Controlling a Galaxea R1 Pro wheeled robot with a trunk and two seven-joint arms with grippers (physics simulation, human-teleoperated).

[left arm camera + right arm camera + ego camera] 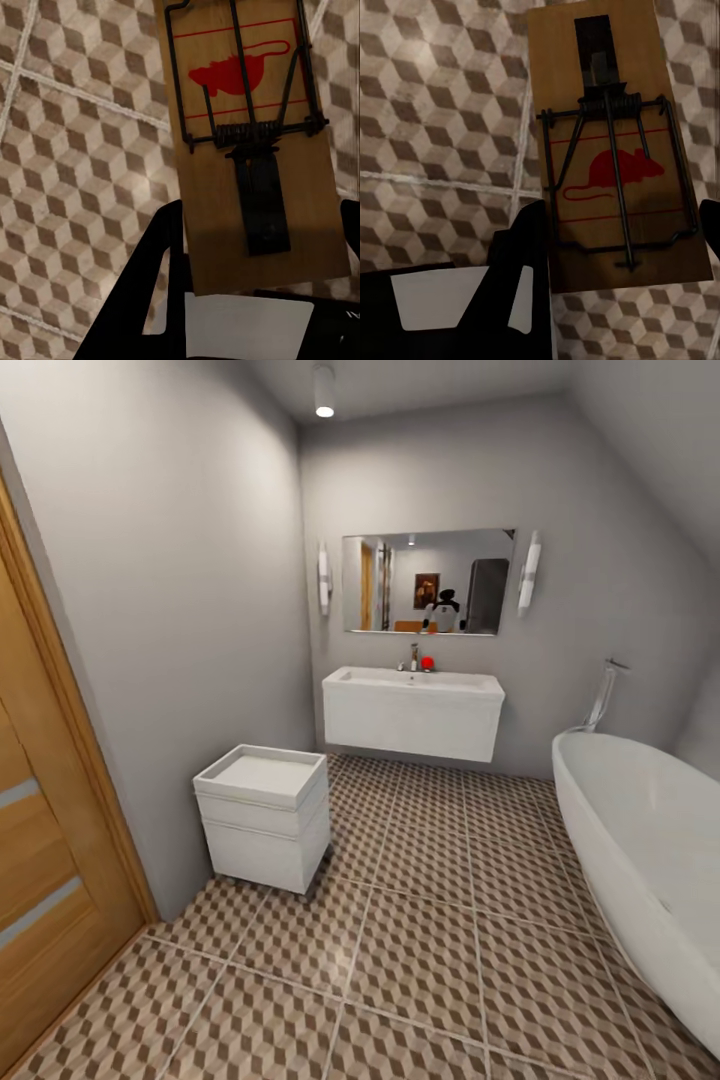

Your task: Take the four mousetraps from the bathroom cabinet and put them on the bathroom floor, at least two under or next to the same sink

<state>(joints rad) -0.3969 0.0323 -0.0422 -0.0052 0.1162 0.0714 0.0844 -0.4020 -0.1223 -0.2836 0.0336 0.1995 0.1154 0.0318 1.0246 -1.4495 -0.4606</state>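
Each gripper's fingers grasp a mousetrap, left trap, right trap, above tiled floor; sink ahead, none placed yet

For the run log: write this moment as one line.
left gripper: shut on mousetrap | right gripper: shut on second mousetrap | both above floor | sink ahead, against far wall

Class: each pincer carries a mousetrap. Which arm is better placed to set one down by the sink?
Neither clearly: left mousetrap and right mousetrap both hang over tiles; sink lies straight ahead, slightly favouring neither.
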